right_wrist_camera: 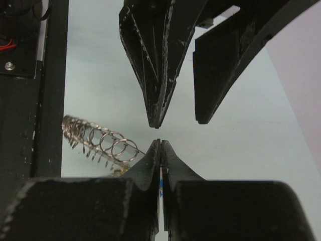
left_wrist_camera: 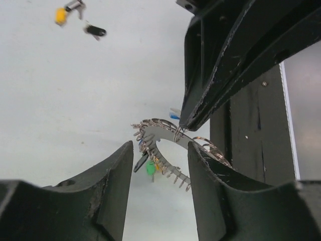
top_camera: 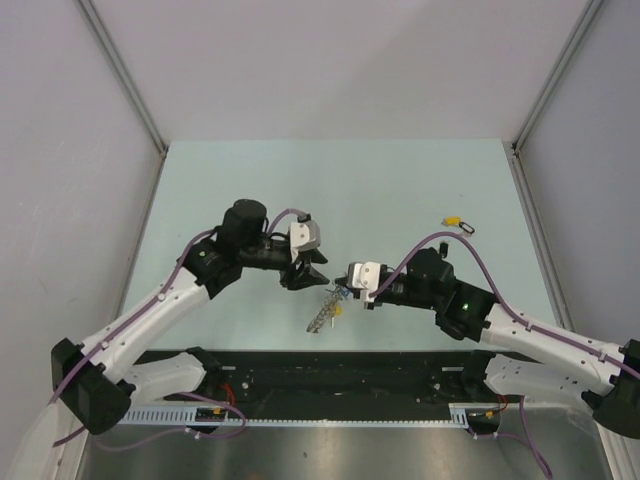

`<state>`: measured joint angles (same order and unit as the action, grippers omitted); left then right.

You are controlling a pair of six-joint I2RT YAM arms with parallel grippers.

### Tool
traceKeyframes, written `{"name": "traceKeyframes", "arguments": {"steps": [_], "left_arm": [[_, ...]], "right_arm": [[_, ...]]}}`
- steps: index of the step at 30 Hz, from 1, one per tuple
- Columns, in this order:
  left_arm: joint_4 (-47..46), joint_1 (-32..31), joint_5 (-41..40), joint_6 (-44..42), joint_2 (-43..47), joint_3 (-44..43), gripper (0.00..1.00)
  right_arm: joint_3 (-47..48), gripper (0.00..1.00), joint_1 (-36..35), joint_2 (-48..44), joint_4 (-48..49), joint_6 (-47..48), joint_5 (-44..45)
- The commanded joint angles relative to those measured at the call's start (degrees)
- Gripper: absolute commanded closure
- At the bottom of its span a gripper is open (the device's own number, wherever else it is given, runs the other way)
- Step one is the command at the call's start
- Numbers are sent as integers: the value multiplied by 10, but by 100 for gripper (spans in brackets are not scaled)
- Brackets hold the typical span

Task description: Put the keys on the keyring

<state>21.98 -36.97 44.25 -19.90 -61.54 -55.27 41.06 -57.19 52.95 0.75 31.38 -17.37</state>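
Note:
The keyring, a silver band with coiled loops on its edge, hangs tilted well above the table; it also shows in the left wrist view and the right wrist view. Keys with green and black tags dangle from it. My right gripper is shut on the keyring's edge, and a blue tag shows between its fingers. My left gripper is open and empty, facing the right gripper's tips, a short gap away. A yellow-tagged key and a black-tagged key lie apart at the right.
A black rail with cables runs along the near table edge below both arms. White walls enclose the pale green table at the left, right and back.

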Motion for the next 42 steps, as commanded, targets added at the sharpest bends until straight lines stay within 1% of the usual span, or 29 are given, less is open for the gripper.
{"name": "traceKeyframes", "arguments": {"steps": [1, 11, 16, 26, 30, 35, 37, 39, 40, 42], "left_arm": [[55, 2, 76, -77, -17, -41, 50], [54, 1, 138, -91, -70, -38, 55], [50, 0, 141, -87, -86, -34, 59], [11, 0, 174, -59, -98, -18, 73], [12, 0, 174, -57, -100, -16, 75], [12, 0, 174, -56, -100, -12, 83], [6, -1, 175, -50, -99, -11, 85], [3, -2, 177, -47, -99, -9, 91], [1, -3, 175, -45, -98, -9, 100], [-4, -3, 171, -39, -92, -7, 100]], "right_arm": [[36, 100, 1, 1, 14, 8, -14], [42, 100, 1, 8, 12, 7, -21], [42, 100, 1, 7, 12, 7, -22], [42, 100, 1, 6, 8, 5, -22], [42, 100, 0, 4, 9, 5, -21], [42, 100, -1, 0, 9, 4, -19], [42, 100, -1, 0, 10, 3, -21], [42, 100, -2, 0, 9, 3, -19], [42, 100, -2, 0, 10, 2, -18], [42, 100, -2, -1, 8, 0, -14]]}}
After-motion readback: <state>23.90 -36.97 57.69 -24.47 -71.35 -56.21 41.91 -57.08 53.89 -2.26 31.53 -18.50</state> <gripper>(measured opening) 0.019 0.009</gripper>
